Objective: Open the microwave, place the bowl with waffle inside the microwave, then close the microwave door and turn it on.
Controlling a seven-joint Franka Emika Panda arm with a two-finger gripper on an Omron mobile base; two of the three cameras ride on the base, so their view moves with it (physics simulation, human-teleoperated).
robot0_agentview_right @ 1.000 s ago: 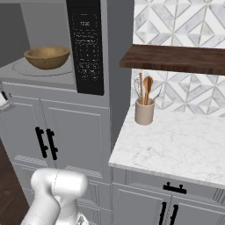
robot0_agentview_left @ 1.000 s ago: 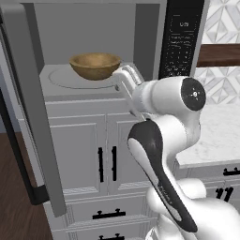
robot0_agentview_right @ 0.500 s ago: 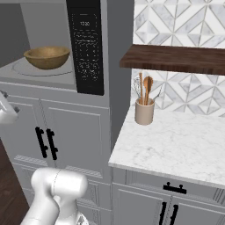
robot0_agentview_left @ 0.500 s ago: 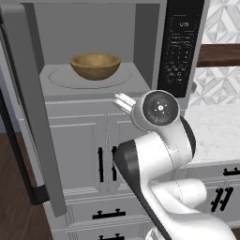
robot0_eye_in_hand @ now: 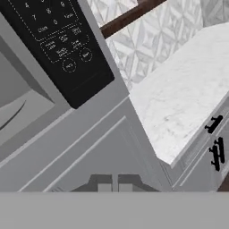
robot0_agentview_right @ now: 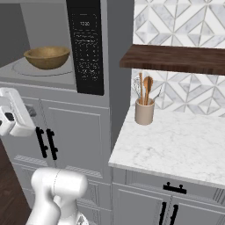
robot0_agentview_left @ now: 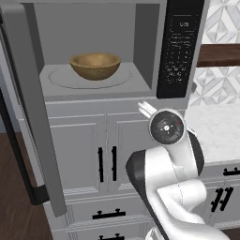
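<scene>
though hidden elsewhere, utensil crock (robot0_agentview_right: 144,111) beside microwave (robot0_agentview_right: 88,48)

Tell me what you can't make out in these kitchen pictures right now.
- Waffle: the round brown wooden bowl on the microwave's turntable has its inside hidden by its own rim in both base views.
- Black keypad panel: markings too small to read in the base views.
- Grey-framed microwave door: seen edge-on in the left base view, cut off at the top.
</scene>
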